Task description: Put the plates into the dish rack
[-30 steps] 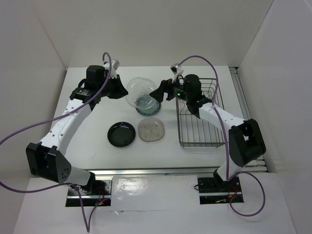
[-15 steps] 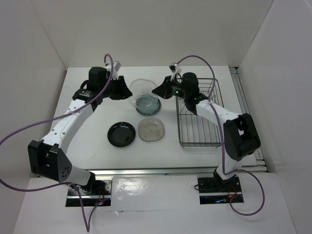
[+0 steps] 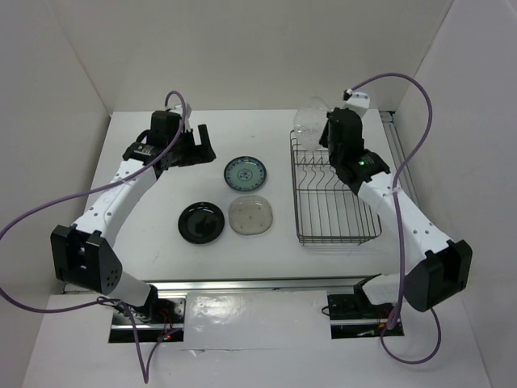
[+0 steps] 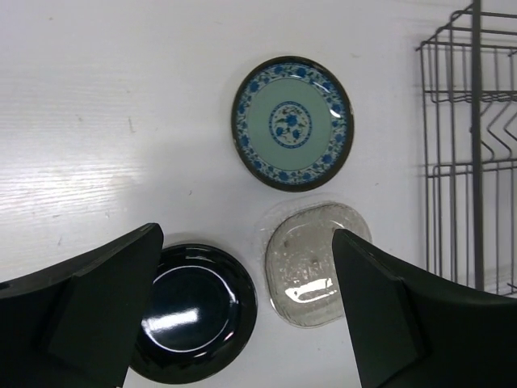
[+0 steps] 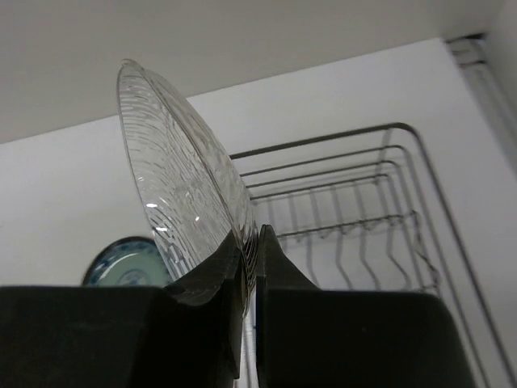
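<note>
My right gripper (image 5: pixel 250 242) is shut on the rim of the clear glass plate (image 5: pixel 174 174), which stands on edge in the air above the far end of the dish rack (image 3: pixel 335 198); from above the glass plate (image 3: pixel 309 119) shows faintly beside the right gripper (image 3: pixel 327 129). The blue-patterned plate (image 3: pixel 245 172), the black plate (image 3: pixel 201 221) and the pale beige plate (image 3: pixel 250 215) lie flat on the table left of the rack. My left gripper (image 3: pixel 203 144) is open and holds nothing. In the left wrist view it hangs above the black plate (image 4: pixel 194 311) and the beige plate (image 4: pixel 313 263), with the blue-patterned plate (image 4: pixel 292 123) beyond.
The dark wire rack (image 4: pixel 472 145) has upright prongs and stands at the table's right side, near a grey rail (image 3: pixel 401 153). White walls close in the table on three sides. Purple cables loop off both arms.
The left gripper has let go of the glass plate and opened, drawing back left. The right gripper closed on the plate's rim and carried it right, over the rack's far end.
</note>
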You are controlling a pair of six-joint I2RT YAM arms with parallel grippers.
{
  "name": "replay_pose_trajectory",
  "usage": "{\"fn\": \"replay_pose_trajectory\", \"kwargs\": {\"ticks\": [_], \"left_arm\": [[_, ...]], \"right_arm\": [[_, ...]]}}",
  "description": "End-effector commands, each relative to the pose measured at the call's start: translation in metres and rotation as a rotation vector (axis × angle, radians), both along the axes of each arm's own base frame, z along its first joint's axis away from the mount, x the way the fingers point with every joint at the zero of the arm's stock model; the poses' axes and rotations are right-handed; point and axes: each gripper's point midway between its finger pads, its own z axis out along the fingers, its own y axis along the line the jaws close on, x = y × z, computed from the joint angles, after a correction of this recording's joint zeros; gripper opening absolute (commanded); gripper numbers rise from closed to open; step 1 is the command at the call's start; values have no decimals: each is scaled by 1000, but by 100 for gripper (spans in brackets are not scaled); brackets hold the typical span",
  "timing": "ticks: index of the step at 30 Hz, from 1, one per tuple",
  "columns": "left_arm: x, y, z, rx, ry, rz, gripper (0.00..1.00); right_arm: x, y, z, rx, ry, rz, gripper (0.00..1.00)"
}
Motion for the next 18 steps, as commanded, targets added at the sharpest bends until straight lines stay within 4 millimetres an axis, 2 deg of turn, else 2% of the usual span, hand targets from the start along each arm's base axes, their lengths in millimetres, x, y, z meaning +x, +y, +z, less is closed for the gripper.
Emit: {"fn": "replay_pose_trajectory", "kwargs": {"ticks": [1,3,7,12,16,18], "left_arm": [[12,13,4,44,-13,59,100],[14,16,0,46,-3,68,100],[13,19,-4,56,4,77,100],[10,19,-11,61,21,77,100],[10,20,-8,58,13,77,100],[11,19,-6,56,4,77,100]], "right_arm": [[-18,-54,-31,-200,145,-267,0],[-20,-58,-42,-230,184,-310,0],[-20,-64,-49,-263,203,-348,0],[-10,-57,-63,-277,227,-354,0],[-7,-50,-69,-278,233,-335,0],[-3,-47,-80,-290,258,-324,0]]}}
